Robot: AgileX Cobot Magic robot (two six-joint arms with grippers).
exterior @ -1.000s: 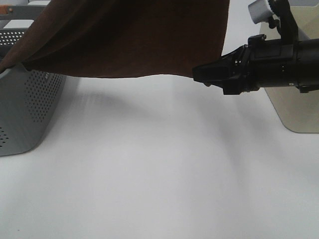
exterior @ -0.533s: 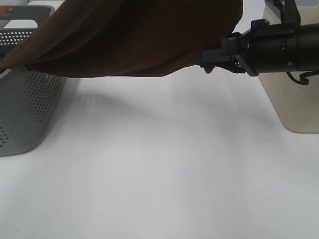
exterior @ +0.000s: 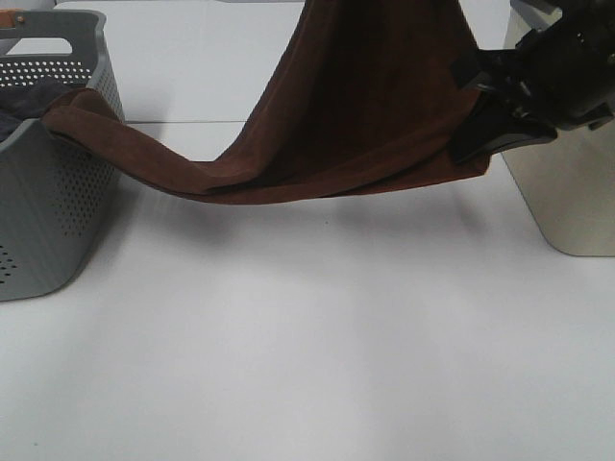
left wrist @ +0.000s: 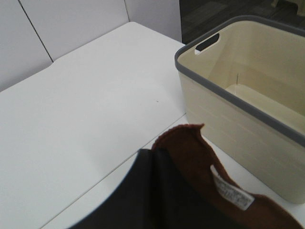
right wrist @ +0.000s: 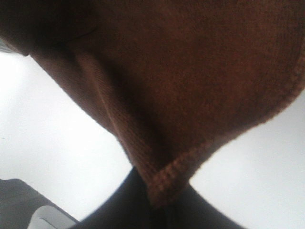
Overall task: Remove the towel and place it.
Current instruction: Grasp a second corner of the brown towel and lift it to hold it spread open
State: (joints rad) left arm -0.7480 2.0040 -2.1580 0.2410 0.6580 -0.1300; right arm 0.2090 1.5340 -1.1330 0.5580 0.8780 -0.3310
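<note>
The dark reddish-brown towel hangs in a sagging span above the white table. Its left end trails over the rim of the grey perforated basket, and its upper part runs out of the top of the exterior view. My right gripper is shut on the towel's right lower corner; the right wrist view shows the hemmed corner pinched between the dark fingers. My left gripper is shut on another corner bearing the white tag; it is out of the exterior view.
A beige basket stands at the table's right, just behind my right gripper; it also shows, empty, in the left wrist view. A dark grey cloth lies in the grey basket. White table spreads in front.
The towel has been drawn to the right and gathered, so it now sags in a narrower drape. My right gripper has moved right and closed on its corner.
</note>
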